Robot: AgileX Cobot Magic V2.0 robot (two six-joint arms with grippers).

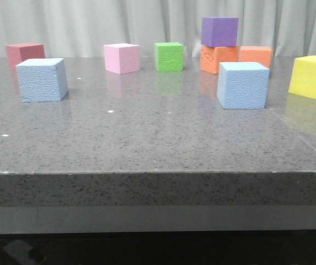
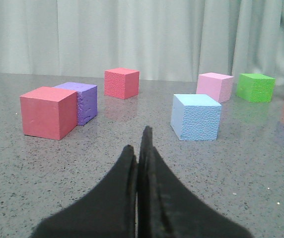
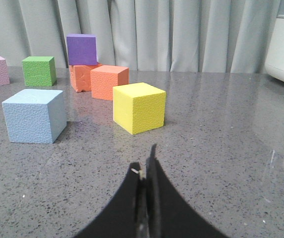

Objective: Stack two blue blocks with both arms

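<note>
The two blue blocks sit well apart on the grey speckled table [image 1: 158, 138], neither stacked nor held: the left blue block [image 1: 42, 80] rests toward the left side, and the right blue block [image 1: 243, 84] rests right of centre, both flat on the surface with a pebbled front face. Just behind the left blue block stands a red cube [image 1: 24, 54]. Along the far row, from left to right, come a pink cube [image 1: 122, 58], a green cube [image 1: 169, 56], and two orange cubes [image 1: 219, 59] side by side, with a purple cube [image 1: 220, 31] stacked on the left one of the pair. A yellow cube [image 1: 313, 77] sits at the right edge, near the right blue block but not touching it. The left wrist view shows the left gripper [image 2: 138, 151] low over the table, its dark fingers pressed together and grasping nothing; beyond it lies a blue block, and to one side a red cube touches a second purple cube [image 2: 82, 101]. The right wrist view shows the right gripper [image 3: 146, 166] likewise clenched on nothing, its tips pointing toward the yellow cube, with a blue block off to the side. A pale curtain [image 1: 119, 22] hangs behind the table.
</note>
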